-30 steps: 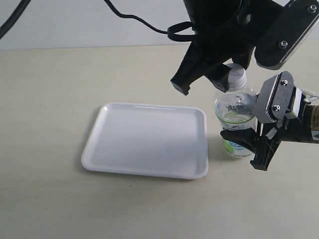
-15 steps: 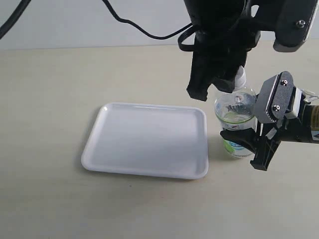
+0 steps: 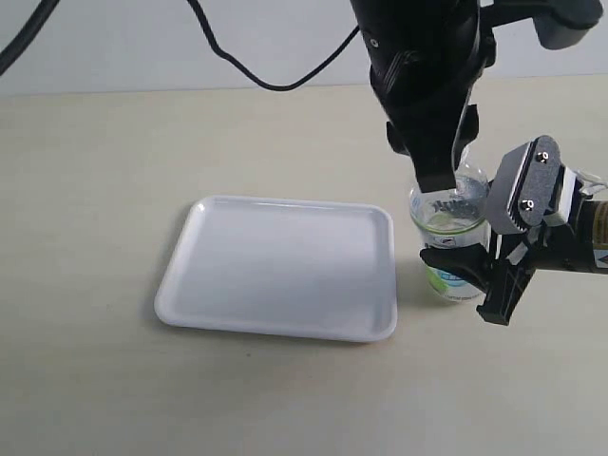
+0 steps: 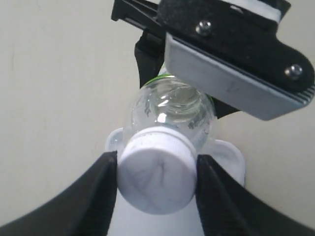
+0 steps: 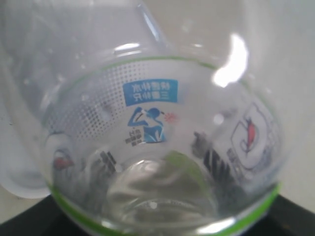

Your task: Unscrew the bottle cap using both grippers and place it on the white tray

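Left wrist view: pinching the bottle cap [image 4: 156, 179] with the left gripper [image 4: 156, 172], clamping the bottle [image 3: 446, 214] low with the right gripper [image 3: 475, 275] near the right edge of the desk [image 3: 95, 380], beside the white tray [image 3: 285, 313], and risking the cap slipping or the bottle spinning under a weak squeeze.

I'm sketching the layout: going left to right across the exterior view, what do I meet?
white tray → bottle → right gripper. The left gripper overlaps the bottle, so I leave it out.
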`<state>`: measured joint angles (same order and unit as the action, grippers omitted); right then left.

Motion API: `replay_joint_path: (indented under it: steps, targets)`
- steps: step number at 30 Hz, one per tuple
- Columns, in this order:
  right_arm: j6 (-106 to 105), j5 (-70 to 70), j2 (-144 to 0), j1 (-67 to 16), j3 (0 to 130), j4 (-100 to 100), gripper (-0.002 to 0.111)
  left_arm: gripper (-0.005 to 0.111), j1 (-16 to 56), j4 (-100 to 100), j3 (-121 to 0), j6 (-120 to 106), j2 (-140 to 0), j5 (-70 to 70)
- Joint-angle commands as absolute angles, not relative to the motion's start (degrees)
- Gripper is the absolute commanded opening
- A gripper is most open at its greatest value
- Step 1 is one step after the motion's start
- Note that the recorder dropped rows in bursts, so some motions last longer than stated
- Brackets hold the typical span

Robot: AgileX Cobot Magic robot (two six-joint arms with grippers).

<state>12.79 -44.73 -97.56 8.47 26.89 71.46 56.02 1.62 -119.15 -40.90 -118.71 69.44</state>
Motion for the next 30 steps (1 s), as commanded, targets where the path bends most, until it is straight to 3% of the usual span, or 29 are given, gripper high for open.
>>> replay_joint_path:
  steps: [1, 30]
  targets:
    - [13.5, -43.4, -98.0, 8.7, 26.7, 73.4, 0.000, 0.000, 56.1, 0.8, -119.2, -32.0, -118.5, 67.9]
    - [13.6, -45.2, -98.0, 8.7, 26.7, 73.4, 0.000, 0.000, 56.1, 0.9, -124.5, 11.9, -119.6, 70.0]
